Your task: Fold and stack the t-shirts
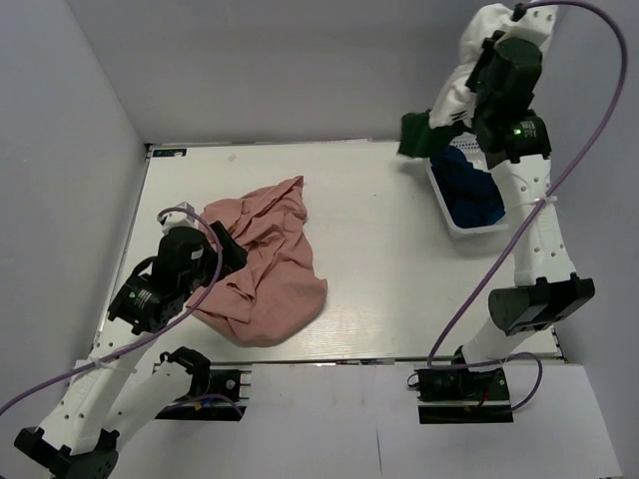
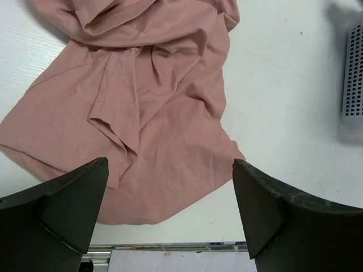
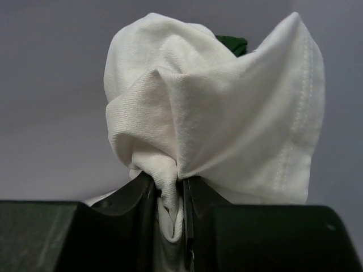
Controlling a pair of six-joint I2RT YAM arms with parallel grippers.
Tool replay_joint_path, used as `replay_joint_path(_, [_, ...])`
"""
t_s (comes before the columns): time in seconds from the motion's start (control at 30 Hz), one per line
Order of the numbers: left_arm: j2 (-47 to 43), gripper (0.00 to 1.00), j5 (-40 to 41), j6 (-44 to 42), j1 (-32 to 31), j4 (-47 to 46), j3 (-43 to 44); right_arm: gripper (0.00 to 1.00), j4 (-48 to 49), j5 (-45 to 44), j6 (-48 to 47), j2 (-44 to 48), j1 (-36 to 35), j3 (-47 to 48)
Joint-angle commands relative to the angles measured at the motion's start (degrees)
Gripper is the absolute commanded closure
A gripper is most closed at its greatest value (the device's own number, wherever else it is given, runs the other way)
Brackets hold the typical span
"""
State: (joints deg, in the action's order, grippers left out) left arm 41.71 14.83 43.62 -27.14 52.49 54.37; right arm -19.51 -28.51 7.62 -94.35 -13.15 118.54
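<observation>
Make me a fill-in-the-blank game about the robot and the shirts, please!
1. The right claw is ___ on the crumpled white cloth t-shirt.
2. The royal-blue cloth t-shirt lies ___ the white plastic mesh basket.
3. The left claw hovers ___ above the crumpled dusty-pink cloth t-shirt.
Missing words: shut, inside, open.

I can read no words, numbers, logos or signs in any of my three views. A small dark strip sits at the far left corner of the flat white table, too small to tell whether it carries any print.
</observation>
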Motion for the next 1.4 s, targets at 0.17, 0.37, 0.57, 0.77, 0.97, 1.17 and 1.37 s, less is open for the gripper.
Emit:
replay_joint_path(0.17, [2.67,0.00,-0.59,0.33,-0.20,-2.30,1.79,1.00,4.39,-0.05,-4.89,-4.88,11.55,6.00])
replay_joint_path(0.37, [3.20,0.00,-0.59,0.33,-0.20,-3.45,1.27,1.00,3.25,4.43,-6.47,-5.94,16.48,8.72])
replay_joint_path(0.57, [5.13,0.00,-2.26,0.33,-0.20,-5.99,0.21,1.00,5.71,4.78,-7.18,-2.16,20.17,8.65])
replay_joint_path(0.77, [8.12,0.00,-3.93,-0.72,-0.20,-7.05,0.21,1.00,4.83,5.13,-7.27,0.91,22.81,7.49])
replay_joint_path(0.97, [8.12,0.00,-4.54,-0.72,-0.20,-8.89,-0.93,1.00,4.31,10.31,-5.61,2.32,22.99,3.03])
replay_joint_path(1.17, [8.12,0.00,-5.07,-0.72,-0.20,-8.90,-1.55,1.00,8.24,17.61,-2.44,2.85,22.90,-13.73])
replay_joint_path(1.37, [7.07,0.00,-3.94,-0.20,-0.20,-6.96,-1.02,1.00,12.20,20.51,1.42,2.76,22.64,-32.63])
